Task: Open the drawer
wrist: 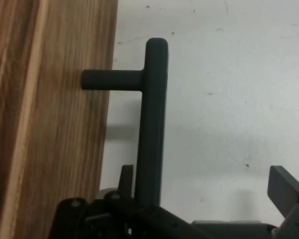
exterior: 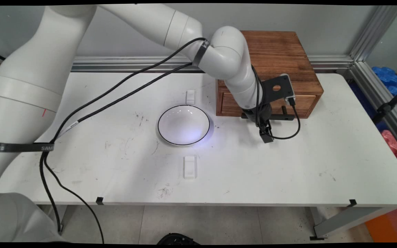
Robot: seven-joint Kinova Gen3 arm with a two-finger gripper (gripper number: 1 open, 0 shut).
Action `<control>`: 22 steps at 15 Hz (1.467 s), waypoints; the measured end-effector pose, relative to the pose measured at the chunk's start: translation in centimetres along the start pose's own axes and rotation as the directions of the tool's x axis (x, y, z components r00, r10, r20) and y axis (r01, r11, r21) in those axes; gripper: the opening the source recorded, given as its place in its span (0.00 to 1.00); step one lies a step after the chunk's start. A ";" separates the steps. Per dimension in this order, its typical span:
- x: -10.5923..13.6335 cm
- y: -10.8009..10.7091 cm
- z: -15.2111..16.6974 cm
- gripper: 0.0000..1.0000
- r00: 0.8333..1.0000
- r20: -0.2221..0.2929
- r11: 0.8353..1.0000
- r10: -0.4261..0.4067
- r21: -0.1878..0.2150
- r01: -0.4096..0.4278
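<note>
White table [exterior: 288, 172], wooden box [exterior: 274, 51] at the back.
Gripper [wrist: 199, 199] is open around the drawer handle [wrist: 152, 124]; bar runs between the fingers.

We count one wooden drawer box [exterior: 277, 65] at the table's [exterior: 288, 172] far edge, with one dark bar handle [wrist: 152, 119] on its drawer front. One white bowl [exterior: 183, 124] with a black rim sits mid-table. Two small clear blocks [exterior: 190, 166] [exterior: 190, 96] lie toward the near and far edges from the bowl.
</note>
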 end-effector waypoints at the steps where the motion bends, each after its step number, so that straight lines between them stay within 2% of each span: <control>1: 0.0 0.2 0.0 1.00 1.000 0.001 1.000 -0.003 -0.002 0.003; 12: 0.2 2.9 -0.8 1.00 0.999 0.004 0.999 -0.042 -0.020 0.042; 22: 0.3 6.8 -2.3 1.00 0.997 0.017 0.997 -0.069 -0.046 0.070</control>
